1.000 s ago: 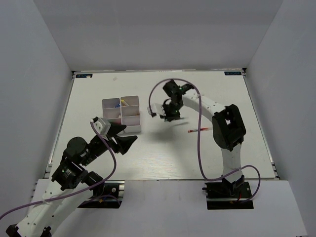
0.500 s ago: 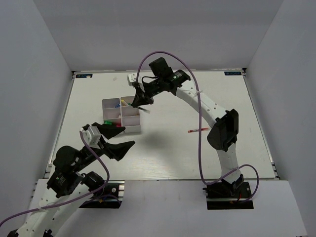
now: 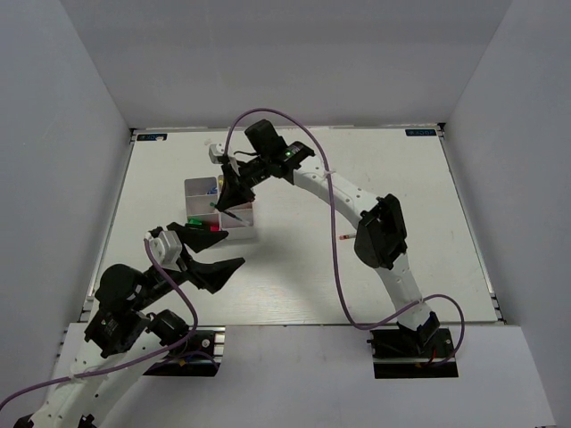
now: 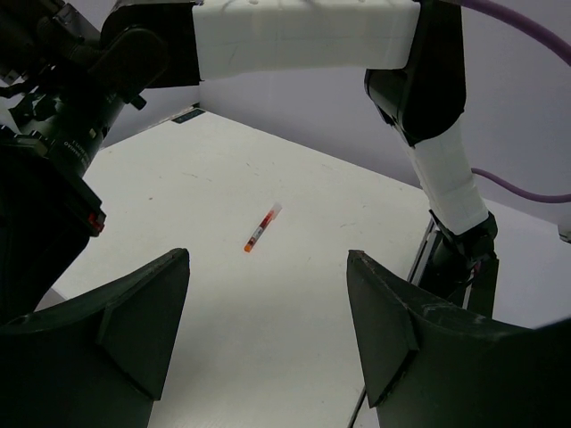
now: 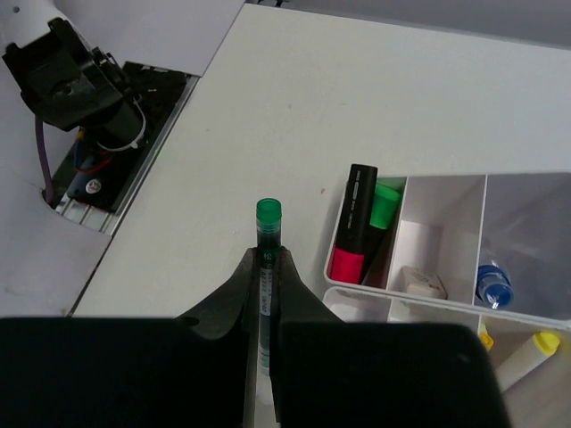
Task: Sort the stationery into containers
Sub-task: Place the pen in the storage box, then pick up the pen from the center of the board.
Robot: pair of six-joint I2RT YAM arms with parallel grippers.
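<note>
right gripper pinched tight on a green-capped pen close by the tray, left gripper hanging wide open, red pen loose on the table

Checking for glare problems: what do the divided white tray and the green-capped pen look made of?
The divided white tray: probably moulded plastic, with thin, smooth walls and a soft sheen. The green-capped pen: likely plastic too, with a dark barrel bearing small print and a matte green cap.

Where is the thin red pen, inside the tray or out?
Out: the red pen lies flat on the bare table, well apart from the tray.
</note>
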